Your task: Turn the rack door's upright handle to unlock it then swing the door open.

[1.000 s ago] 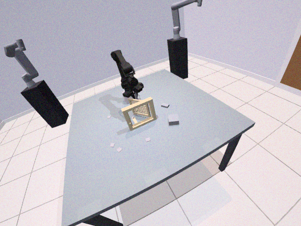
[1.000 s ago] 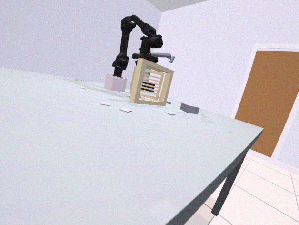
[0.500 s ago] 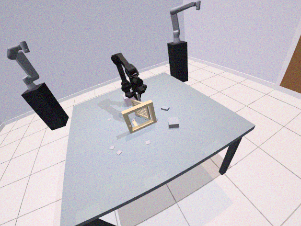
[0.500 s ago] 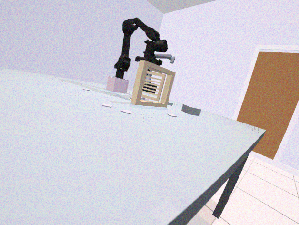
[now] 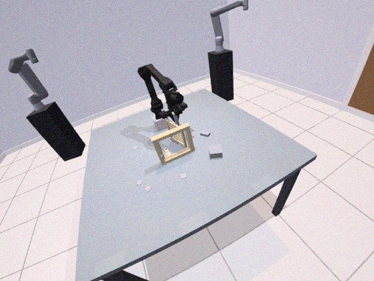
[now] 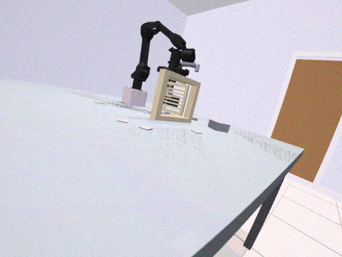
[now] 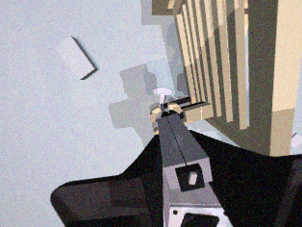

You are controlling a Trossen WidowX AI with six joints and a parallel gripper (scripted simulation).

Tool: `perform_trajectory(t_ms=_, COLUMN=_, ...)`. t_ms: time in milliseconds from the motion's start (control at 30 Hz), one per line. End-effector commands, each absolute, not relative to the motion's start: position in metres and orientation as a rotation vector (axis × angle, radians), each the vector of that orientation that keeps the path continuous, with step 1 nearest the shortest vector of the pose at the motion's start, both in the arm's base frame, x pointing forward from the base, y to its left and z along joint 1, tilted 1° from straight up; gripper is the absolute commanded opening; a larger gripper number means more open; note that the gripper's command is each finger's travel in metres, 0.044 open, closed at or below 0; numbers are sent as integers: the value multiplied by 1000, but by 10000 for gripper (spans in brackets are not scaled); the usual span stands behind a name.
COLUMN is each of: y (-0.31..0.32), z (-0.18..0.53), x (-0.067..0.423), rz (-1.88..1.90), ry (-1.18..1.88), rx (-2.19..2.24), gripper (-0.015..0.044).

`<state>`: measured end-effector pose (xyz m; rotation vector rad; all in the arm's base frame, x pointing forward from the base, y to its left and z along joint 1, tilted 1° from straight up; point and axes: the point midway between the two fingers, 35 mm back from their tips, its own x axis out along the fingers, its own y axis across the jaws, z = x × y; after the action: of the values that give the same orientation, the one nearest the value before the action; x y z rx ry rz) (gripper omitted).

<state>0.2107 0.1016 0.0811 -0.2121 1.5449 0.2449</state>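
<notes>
The tan rack frame [image 5: 170, 133] [image 6: 158, 96] stands upright on the table [image 5: 181, 211] [image 6: 110, 179]. Its slatted door [image 5: 178, 137] [image 6: 176, 111] [image 7: 242, 67] is swung partway out on the arm's side of the frame, hinged at the frame's right post in the top view; the exact angle cannot be told. My gripper [image 5: 177, 122] [image 7: 172, 136] is shut on the door's handle [image 7: 176, 110], of which small tan parts show around the fingertips. How far the handle is turned is hidden by the fingers. In the exterior view the fingers are mostly hidden behind the frame and door.
A grey block [image 5: 215, 151] [image 6: 219, 126] and a flatter block [image 5: 205, 133] [image 7: 74, 57] lie to the right of the frame. Several thin pale tiles lie about the table. The arm's pale pink base [image 5: 160, 124] [image 6: 134, 97] is behind the frame's left side.
</notes>
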Motion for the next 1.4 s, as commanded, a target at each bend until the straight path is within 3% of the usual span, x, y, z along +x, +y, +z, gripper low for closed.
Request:
perform_trajectory(t_ms=0, y=107, z=82, x=212, rz=187, ry=1547, rx=-159, gripper=23)
perform_trajectory(t_ms=1133, y=147, z=83, x=212, rz=-7, ry=1556, rx=43, gripper=23)
perform_trajectory(t_ms=1367, y=147, z=83, x=212, rz=-7, ry=1556, rx=43, gripper=206)
